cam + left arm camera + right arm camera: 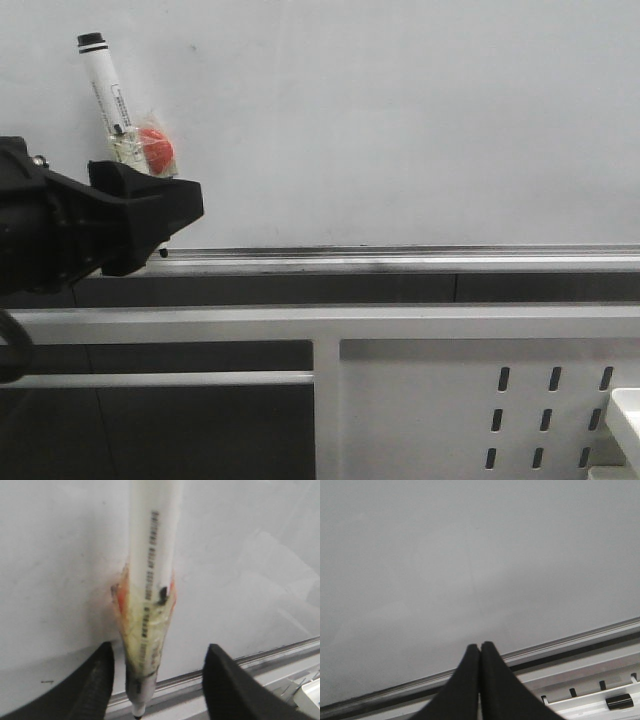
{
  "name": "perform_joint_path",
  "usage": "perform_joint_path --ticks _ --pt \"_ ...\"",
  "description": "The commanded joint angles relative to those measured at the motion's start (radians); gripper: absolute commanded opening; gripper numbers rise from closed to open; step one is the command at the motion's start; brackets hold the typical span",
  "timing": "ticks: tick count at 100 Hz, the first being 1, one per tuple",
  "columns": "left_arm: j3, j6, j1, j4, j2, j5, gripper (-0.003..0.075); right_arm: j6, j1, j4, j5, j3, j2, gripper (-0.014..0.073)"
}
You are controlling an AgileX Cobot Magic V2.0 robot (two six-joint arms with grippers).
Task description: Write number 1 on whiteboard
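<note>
From the front, the left hand (150, 215) carries a marker (112, 100) low against the whiteboard (400, 120), no stroke showing yet; at its wrist, the fingers (95, 680) stand apart around the tip, near the rail (280, 652), so I'd press steadily; the right hand (480, 652) is pinched empty.

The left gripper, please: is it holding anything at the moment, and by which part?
The left gripper holds a white cylindrical marker by its lower, tape-wrapped section near the tip. The right gripper is shut and holds nothing.
</note>
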Motion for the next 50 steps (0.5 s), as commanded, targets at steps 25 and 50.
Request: perform_joint_path --ticks 25,50 --pt "0.005 -0.006 -0.005 0.018 -0.023 -0.227 -0.0013 -0.133 0.034 0.013 0.023 -0.085 0.021 -0.0056" --pt "0.015 0.058 -0.005 0.305 -0.025 -0.181 -0.002 -0.36 0.306 0.026 0.158 -0.217 0.103 -0.0056"
